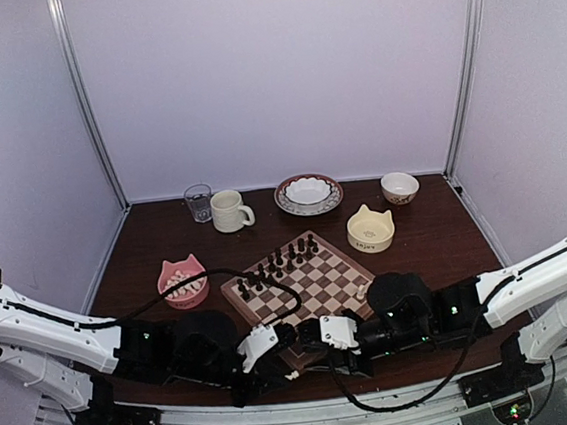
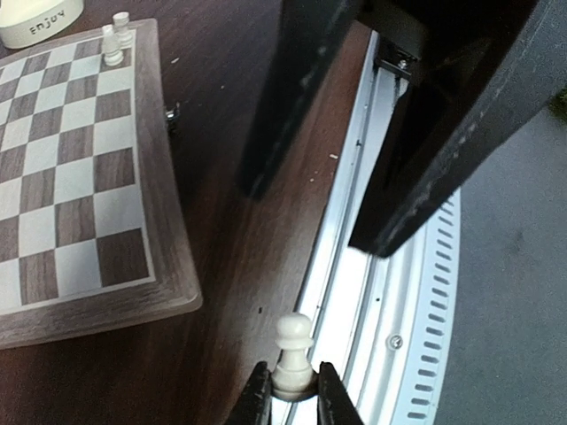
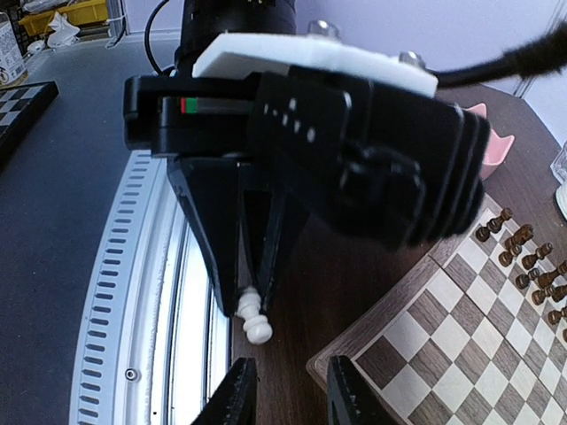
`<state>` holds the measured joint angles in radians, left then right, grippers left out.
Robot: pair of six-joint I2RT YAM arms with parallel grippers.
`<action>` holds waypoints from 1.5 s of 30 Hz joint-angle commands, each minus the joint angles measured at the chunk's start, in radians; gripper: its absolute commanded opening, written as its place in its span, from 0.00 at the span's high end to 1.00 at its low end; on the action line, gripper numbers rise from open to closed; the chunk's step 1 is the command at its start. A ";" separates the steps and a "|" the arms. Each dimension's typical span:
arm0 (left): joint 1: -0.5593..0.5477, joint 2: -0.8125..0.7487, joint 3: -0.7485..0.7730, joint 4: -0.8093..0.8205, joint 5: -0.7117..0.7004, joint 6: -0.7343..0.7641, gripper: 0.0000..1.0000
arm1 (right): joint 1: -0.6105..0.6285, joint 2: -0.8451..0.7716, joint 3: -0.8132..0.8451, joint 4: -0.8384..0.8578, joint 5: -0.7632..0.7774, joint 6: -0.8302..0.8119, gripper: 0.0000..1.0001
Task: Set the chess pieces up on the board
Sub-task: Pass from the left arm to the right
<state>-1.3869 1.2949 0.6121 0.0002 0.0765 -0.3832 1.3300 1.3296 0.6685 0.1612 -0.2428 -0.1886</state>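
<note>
Left claw (image 2: pixel 291 379) around smooth cream pawn (image 2: pixel 293 341)

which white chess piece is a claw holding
The white pawn pinched in the left claw, off the board by the table's edge; the two white pieces on the board's corner stand free.

Soft, even light with a faint lilac cast fills the top view: the pale walls (image 1: pixel 280 72) are bright, the dark tabletop (image 1: pixel 437 243) is dim, and the black arm housings at the near edge sink into shadow. From the left wrist, the board (image 2: pixel 71 177) and cream pawn (image 2: pixel 292 350) are sharp, while the metal rail (image 2: pixel 341 266) glares white. The right wrist view bows that rail at its left edge
</note>
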 commanded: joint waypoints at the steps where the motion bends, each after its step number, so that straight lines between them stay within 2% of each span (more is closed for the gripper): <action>1: 0.001 0.047 0.054 0.094 0.110 0.023 0.84 | 0.011 0.006 0.029 -0.006 0.006 -0.023 0.68; 6: 0.001 0.050 0.052 0.111 0.126 0.016 0.85 | 0.011 0.008 0.028 -0.023 -0.010 -0.041 0.67; 10: 0.000 0.031 0.036 0.127 0.138 0.012 0.84 | 0.012 0.019 0.032 -0.034 -0.068 -0.052 0.63; 22: 0.000 0.012 0.028 0.135 0.160 0.010 0.84 | 0.014 0.089 0.090 -0.083 -0.183 -0.053 0.69; 27: 0.000 0.006 0.026 0.130 0.150 0.010 0.85 | 0.015 0.088 0.090 -0.086 -0.209 -0.053 0.64; 33: 0.000 -0.016 0.016 0.131 0.146 0.010 0.84 | 0.015 0.089 0.094 -0.092 -0.203 -0.052 0.75; 35: 0.001 -0.022 0.014 0.129 0.146 0.010 0.84 | 0.014 0.087 0.093 -0.090 -0.206 -0.047 0.83; 37: 0.000 -0.023 0.013 0.126 0.147 0.010 0.84 | 0.015 0.081 0.091 -0.085 -0.208 -0.045 0.86; 39: 0.001 -0.021 0.014 0.125 0.146 0.012 0.84 | 0.015 0.076 0.089 -0.081 -0.206 -0.042 0.85; 42: 0.000 -0.016 0.016 0.124 0.149 0.012 0.84 | 0.014 0.067 0.080 -0.071 -0.204 -0.038 0.70; 45: 0.001 -0.014 0.018 0.123 0.148 0.013 0.84 | 0.014 0.059 0.079 -0.068 -0.209 -0.035 0.70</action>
<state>-1.3869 1.2903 0.6312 0.0795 0.2230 -0.3786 1.3396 1.4139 0.7357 0.0757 -0.4370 -0.2321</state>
